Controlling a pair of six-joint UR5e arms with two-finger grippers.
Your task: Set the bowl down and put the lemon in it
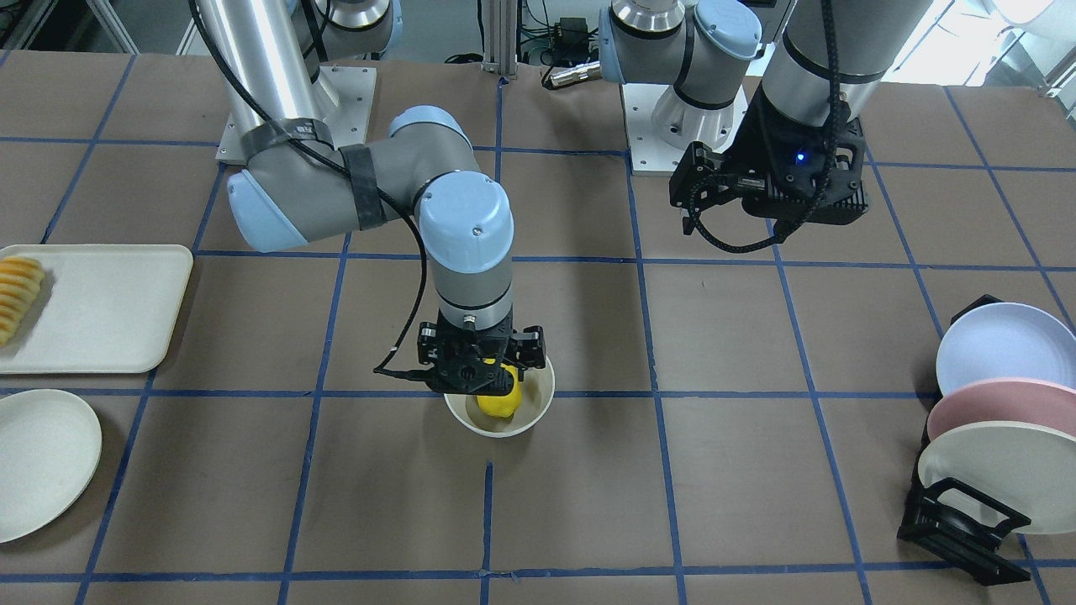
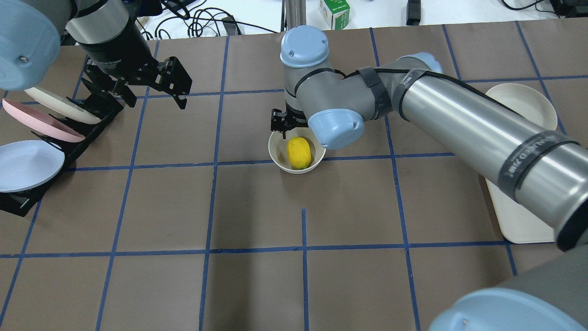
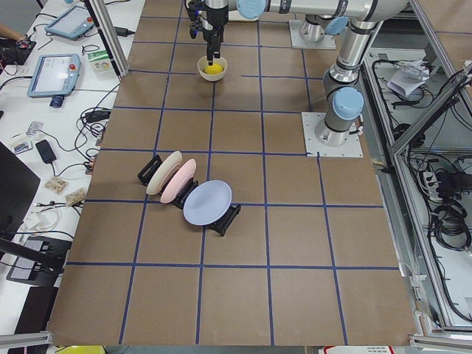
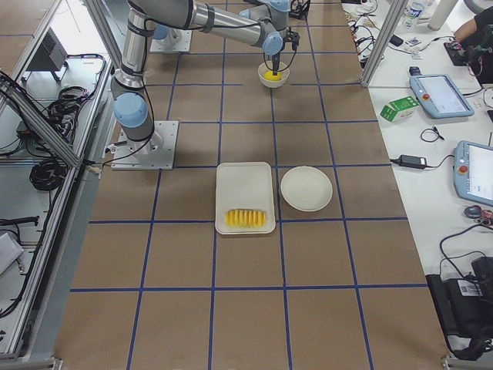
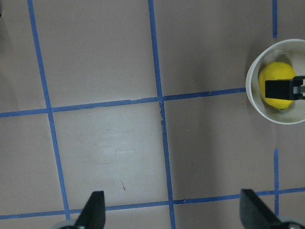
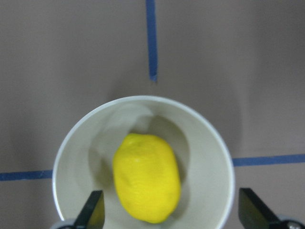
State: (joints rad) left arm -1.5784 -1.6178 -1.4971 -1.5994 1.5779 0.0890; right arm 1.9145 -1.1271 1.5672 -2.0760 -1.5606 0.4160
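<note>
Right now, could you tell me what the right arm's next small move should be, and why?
Probably lift the right gripper straight up, clear of the bowl. The lemon lies inside it, and the jaws stand wide apart, off the lemon, so the placing looks done.

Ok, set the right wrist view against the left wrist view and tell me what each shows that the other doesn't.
Only the right wrist view: the bowl seen from straight above, the lemon lying in it uncovered, and the right gripper open on either side.
Only the left wrist view: the left gripper open over bare table, the bowl cut by the frame's right edge, and a black finger across the lemon.
Both: lemon in bowl, brown table, blue tape lines.
</note>
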